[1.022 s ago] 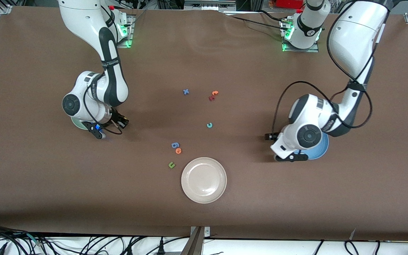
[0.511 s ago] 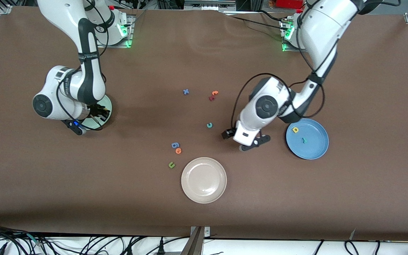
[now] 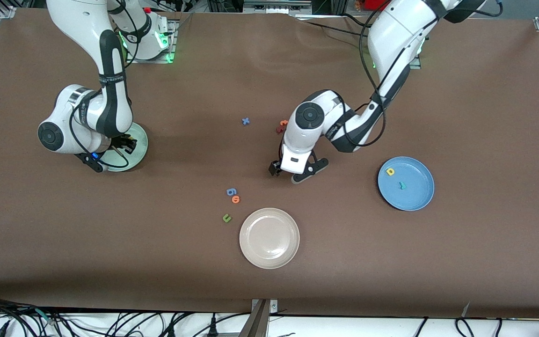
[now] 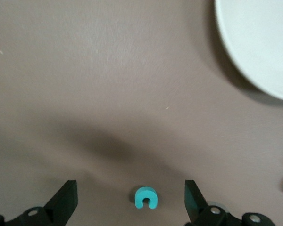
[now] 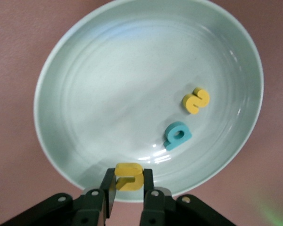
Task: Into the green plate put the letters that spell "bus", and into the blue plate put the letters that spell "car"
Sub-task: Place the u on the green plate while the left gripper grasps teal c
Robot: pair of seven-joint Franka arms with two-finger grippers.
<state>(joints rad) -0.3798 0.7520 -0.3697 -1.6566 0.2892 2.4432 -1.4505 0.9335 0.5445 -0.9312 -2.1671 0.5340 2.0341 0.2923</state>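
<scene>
Legibly, only the foam letters themselves can be read. Left of centre in the front view the green plate [image 5: 146, 94] holds a yellow s [image 5: 195, 100] and a teal b [image 5: 177, 135]; the right end effector [image 5: 128, 197] hangs over its rim, pinched narrow on a yellow u [image 5: 129, 175]. Right of centre, the blue plate [image 3: 419, 196] holds a yellow a [image 3: 390, 172] and a teal r [image 3: 401, 186]. Mid-frame, the left end effector [image 4: 131, 207] hovers spread wide over the teal c [image 4: 145, 197] on the counter [image 3: 438, 262].

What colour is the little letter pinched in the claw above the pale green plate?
Yellow. The foam letter in the right end effector shows best in the right wrist view.
</scene>
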